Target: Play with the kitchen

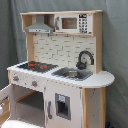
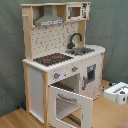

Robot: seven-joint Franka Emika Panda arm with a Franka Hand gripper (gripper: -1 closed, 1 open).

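The kitchen [image 1: 60,65] [image 2: 60,60] is a tall white and light-wood toy that fills both exterior views. On its counter are a black-red hob [image 1: 34,65] [image 2: 52,59], a grey sink [image 1: 72,74] [image 2: 82,50] and a black tap [image 1: 84,59] [image 2: 75,39]. The windowed oven door [image 2: 70,104] hangs open and swings out sideways toward the front; the first exterior view shows only its edge [image 1: 5,97]. Two knobs [image 2: 56,76] sit under the hob. My gripper [image 2: 117,92] is low at the second exterior view's right, apart from the kitchen, and is out of the first exterior view.
A grey hood [image 1: 40,26] [image 2: 49,20] and a small microwave [image 1: 70,23] [image 2: 76,11] sit on the top shelf over the white brick-pattern back [image 2: 50,37]. A grey curtain [image 1: 115,40] hangs behind. The kitchen stands on a wooden surface [image 2: 107,112].
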